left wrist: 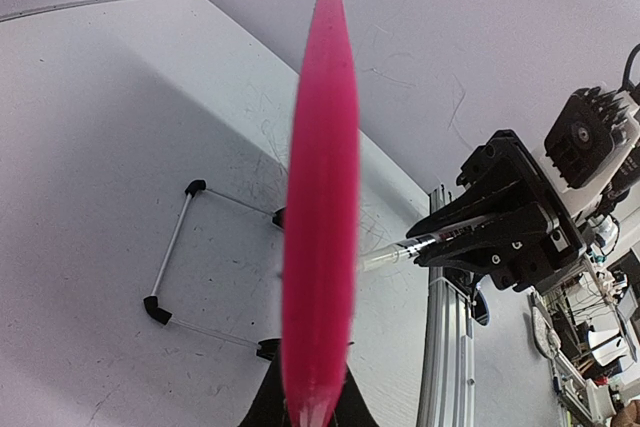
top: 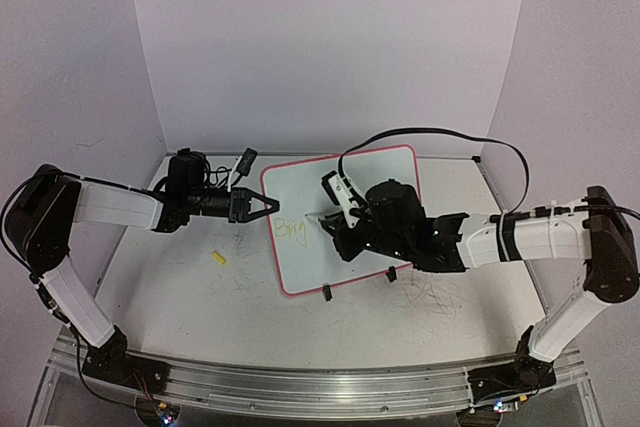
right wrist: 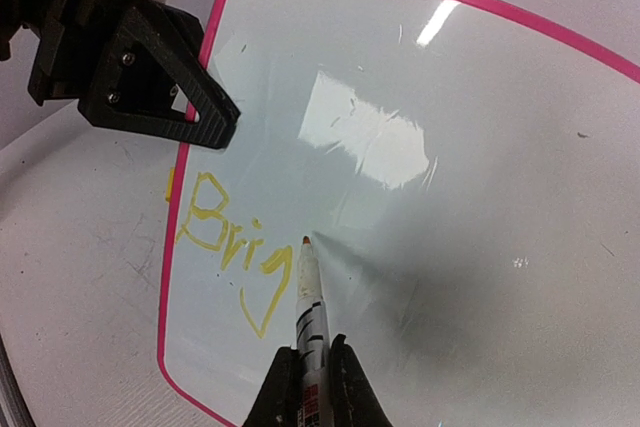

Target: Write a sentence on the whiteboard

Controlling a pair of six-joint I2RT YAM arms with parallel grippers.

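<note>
The whiteboard (top: 375,192) with its pink rim lies tilted at mid-table. Yellow letters "Brig" (top: 291,227) start the sentence near its left edge, and they read plainly in the right wrist view (right wrist: 222,239). My left gripper (top: 271,204) is shut on the board's left rim, which fills the left wrist view edge-on as a pink band (left wrist: 320,207). My right gripper (right wrist: 310,365) is shut on a marker (right wrist: 308,292). The marker's tip rests on the board just right of the "g". The left gripper (right wrist: 150,67) also shows at the rim.
A small yellow piece (top: 218,258) lies on the table left of the board. Black clips (top: 326,293) stick out at the board's near edge. A black and white object (top: 245,160) sits behind the left gripper. Pale walls close in the back and sides.
</note>
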